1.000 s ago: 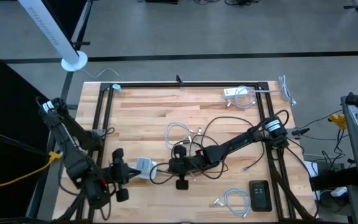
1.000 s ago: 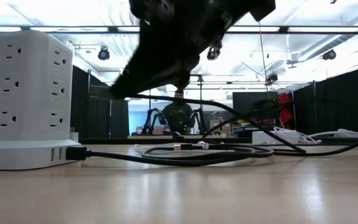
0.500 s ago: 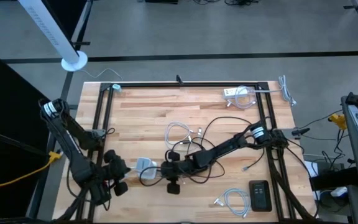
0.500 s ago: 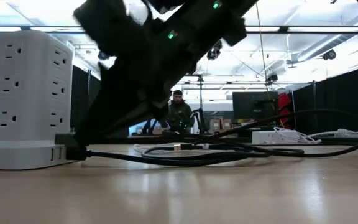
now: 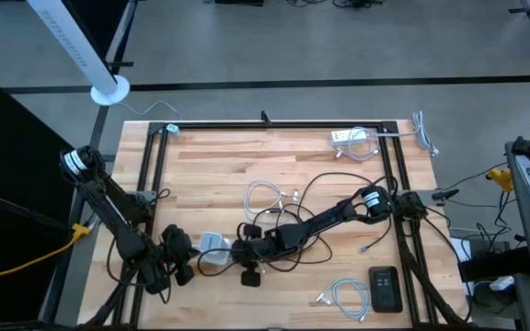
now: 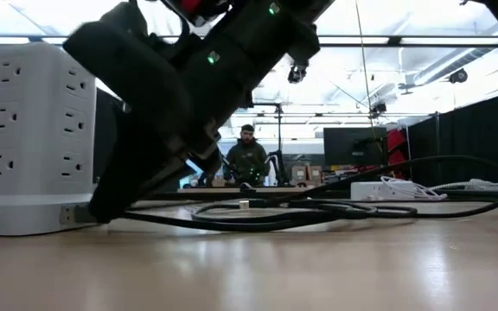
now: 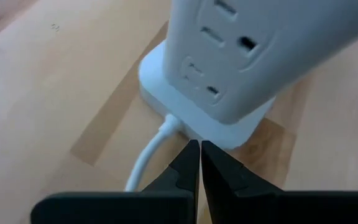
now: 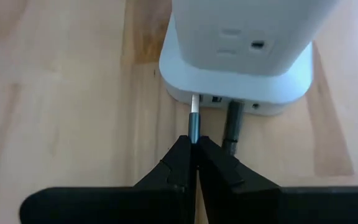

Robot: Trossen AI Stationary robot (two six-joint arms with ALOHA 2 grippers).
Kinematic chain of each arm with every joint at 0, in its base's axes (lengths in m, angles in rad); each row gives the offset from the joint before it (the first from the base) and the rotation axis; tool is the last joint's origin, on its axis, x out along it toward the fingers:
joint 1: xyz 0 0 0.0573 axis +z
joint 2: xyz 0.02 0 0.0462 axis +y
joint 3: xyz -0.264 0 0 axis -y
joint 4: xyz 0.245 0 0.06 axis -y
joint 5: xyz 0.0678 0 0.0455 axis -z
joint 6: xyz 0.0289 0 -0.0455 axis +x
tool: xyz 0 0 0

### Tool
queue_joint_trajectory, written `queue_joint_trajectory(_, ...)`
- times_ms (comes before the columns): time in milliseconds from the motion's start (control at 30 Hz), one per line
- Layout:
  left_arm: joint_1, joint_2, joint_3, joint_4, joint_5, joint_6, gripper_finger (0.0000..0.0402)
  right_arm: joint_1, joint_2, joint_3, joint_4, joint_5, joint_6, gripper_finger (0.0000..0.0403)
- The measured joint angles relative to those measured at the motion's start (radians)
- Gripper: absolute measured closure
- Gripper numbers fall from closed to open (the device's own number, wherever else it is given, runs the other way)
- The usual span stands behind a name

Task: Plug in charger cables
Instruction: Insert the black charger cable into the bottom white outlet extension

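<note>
Right hand (image 8: 193,144), fingers clamped on grey cable plug (image 8: 193,126), its tip at the white outlet tower's (image 8: 241,43) base port; left hand (image 7: 200,163) pinched closed beside tower.

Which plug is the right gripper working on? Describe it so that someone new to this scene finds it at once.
Start at the white outlet tower near the table's front left. Two plugs meet the port row in its base; the right gripper is shut on the cable plug with the bare metal tip. Its neighbour, the black plug, is all dark and not held.
</note>
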Motion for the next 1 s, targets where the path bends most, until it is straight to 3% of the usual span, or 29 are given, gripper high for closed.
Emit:
queue_joint_trajectory(700,0.004,0.004,0.001,0.046,-0.060,0.036,0.0402,0.006,0.049,-0.003,0.122,0.028,0.086,0.0398)
queue_joint_trajectory(1000,0.005,0.090,0.002,0.110,-0.060,0.036,0.0402,0.004,0.031,-0.002,0.132,0.048,0.049,0.0402)
